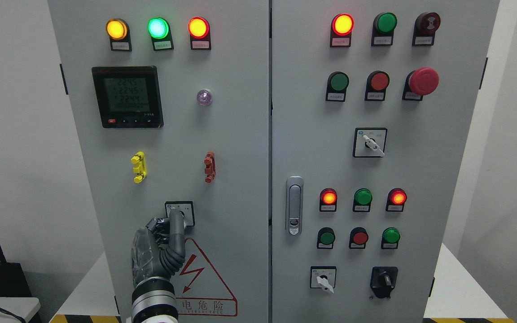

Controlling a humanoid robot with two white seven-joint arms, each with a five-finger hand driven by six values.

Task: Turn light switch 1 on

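A small rotary selector switch (186, 211) on a square black-framed plate sits low on the left cabinet door, just above a red warning triangle (200, 273). My left hand (171, 220) comes up from the bottom edge and is at this switch. One dark finger (177, 229) lies upright across the knob and the other fingers curl against its left side, so the knob is mostly hidden. The hand looks closed on the knob. My right hand is not in view.
The left door carries yellow, green and red lit lamps (158, 28), a digital meter (127, 96), and yellow (138, 167) and red (209, 167) clips. The right door has a handle (294, 205), several buttons, lamps and selector switches, and a red emergency stop (423, 81).
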